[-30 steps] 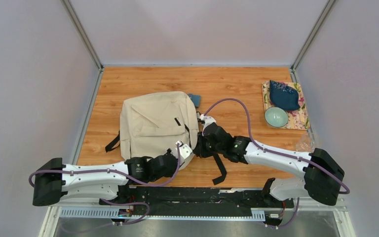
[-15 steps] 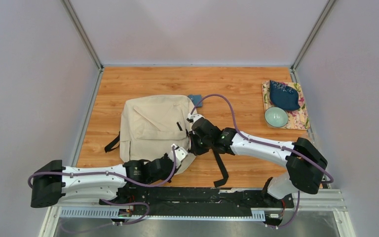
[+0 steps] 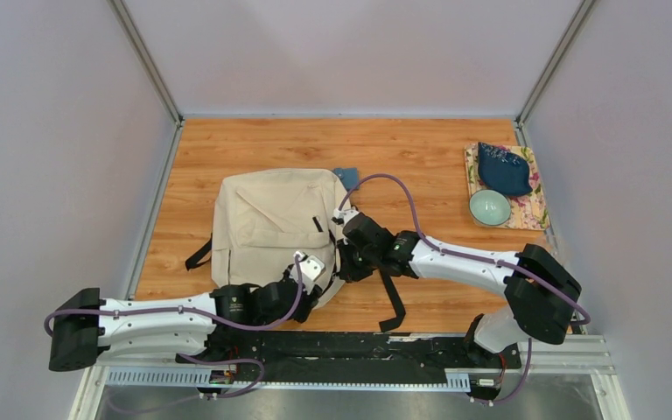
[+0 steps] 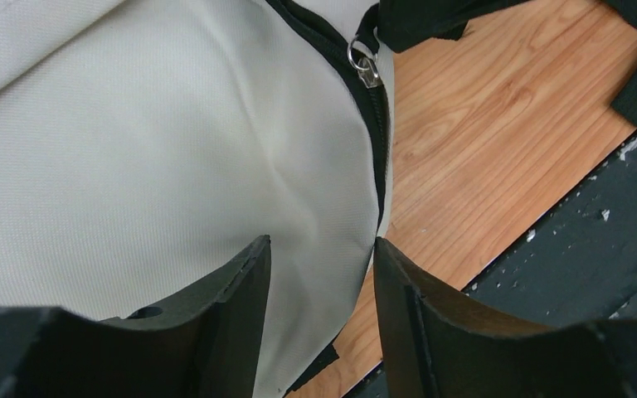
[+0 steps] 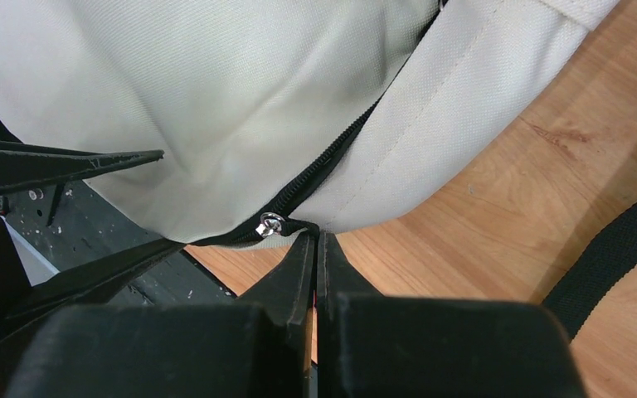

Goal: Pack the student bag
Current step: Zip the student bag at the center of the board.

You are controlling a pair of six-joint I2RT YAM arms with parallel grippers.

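The student bag, a big beige backpack, lies flat on the left half of the table. Its near right corner fills the left wrist view, with the black zip and metal slider along the edge. My left gripper is open over that corner, a fold of beige fabric lying loose between the fingers. My right gripper is shut on the black zip pull just behind the slider. In the top view both grippers meet at the bag's near right corner, left gripper and right gripper.
A teal wallet peeks out behind the bag's far right corner. A patterned mat at the right holds a dark blue pouch and a pale green bowl. Black straps trail toward the near rail.
My left gripper has opened and let go of the bag's corner. The right arm has moved left and its gripper has come down a little, still shut on the zip pull.
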